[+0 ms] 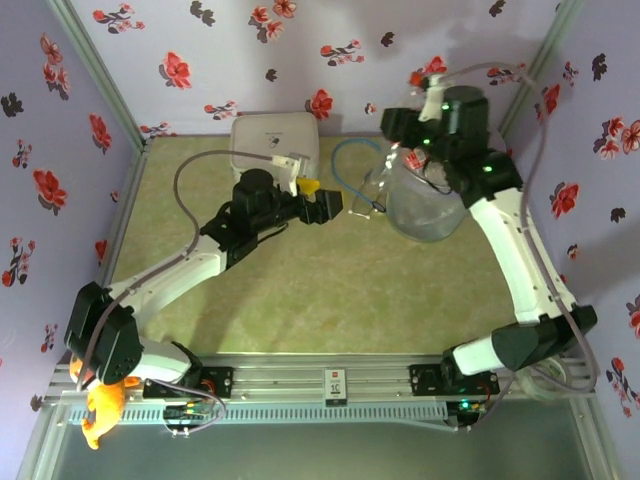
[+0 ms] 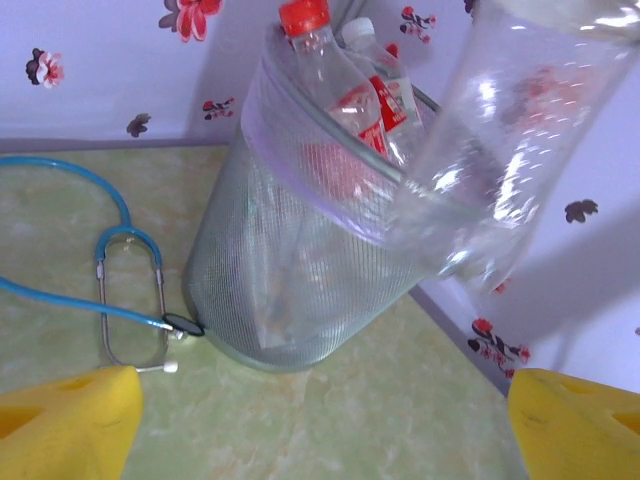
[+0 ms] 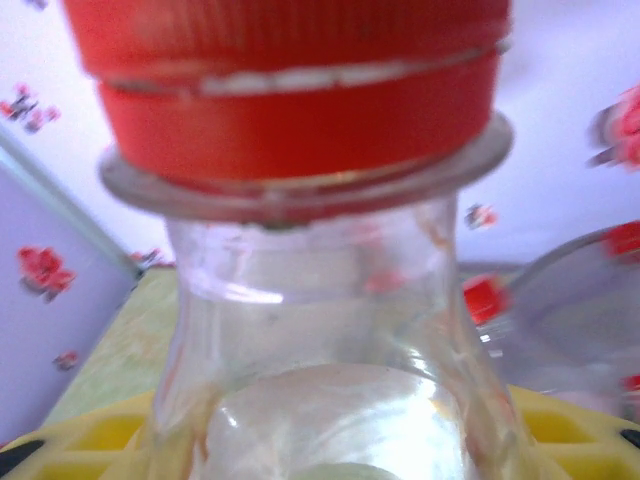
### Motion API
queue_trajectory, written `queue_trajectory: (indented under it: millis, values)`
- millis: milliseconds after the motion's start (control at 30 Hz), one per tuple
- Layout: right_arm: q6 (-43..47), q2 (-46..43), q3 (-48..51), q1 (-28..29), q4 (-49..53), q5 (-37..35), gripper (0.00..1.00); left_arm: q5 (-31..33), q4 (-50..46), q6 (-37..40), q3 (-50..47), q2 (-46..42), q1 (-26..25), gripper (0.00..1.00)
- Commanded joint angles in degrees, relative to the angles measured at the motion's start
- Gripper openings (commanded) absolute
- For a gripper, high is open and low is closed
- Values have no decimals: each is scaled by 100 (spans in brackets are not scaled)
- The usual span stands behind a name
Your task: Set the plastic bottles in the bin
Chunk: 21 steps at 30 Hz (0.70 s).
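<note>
Left jaws: spread wide, gripping nothing, yellow pads (image 2: 70, 425) far apart, high over the green desk (image 1: 330, 290) and facing the bin. Behind, against the back wall, white case (image 1: 275, 140). On the desk, blue stethoscope (image 2: 120, 270), chest piece at the bin's foot. Then the translucent bin (image 2: 290, 280), several plastic bottles inside, a red-capped bottle (image 2: 330, 70) and a white-capped bottle (image 2: 362, 40) poking above the rim. Right jaws: clamped on a clear bottle with red cap (image 3: 320, 330), hanging over the bin's rim.
</note>
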State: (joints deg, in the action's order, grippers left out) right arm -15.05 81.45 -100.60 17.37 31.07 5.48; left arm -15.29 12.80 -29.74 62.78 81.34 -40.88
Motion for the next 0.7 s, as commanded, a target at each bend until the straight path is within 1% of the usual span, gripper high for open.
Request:
queue_trajectory:
  millis: [0,133,267,367,567,667]
  values:
    - [561,39,-424,-515,532,-324,26,163,-279,-426,594,541,-38,92]
    - [642,112,-707,-1169,514,-187,25,167,-389,-509,1368,1220,-188,91]
    - [1072,295,-1118,-1642,764,-468,25,314,-460,-777,2052,1890,-285,88]
    - [1322,498,-1219,-1931,851,-580,25,460,-445,-933,2466,2379,-339,86]
    - [1438,873,-1151,-2369,682,-426,24,492,-385,-1086,3160,3118,-434,85]
    - [1415,1035,-1102,-2422,576,-254,24,492,-304,-1139,3345,3323,-445,85]
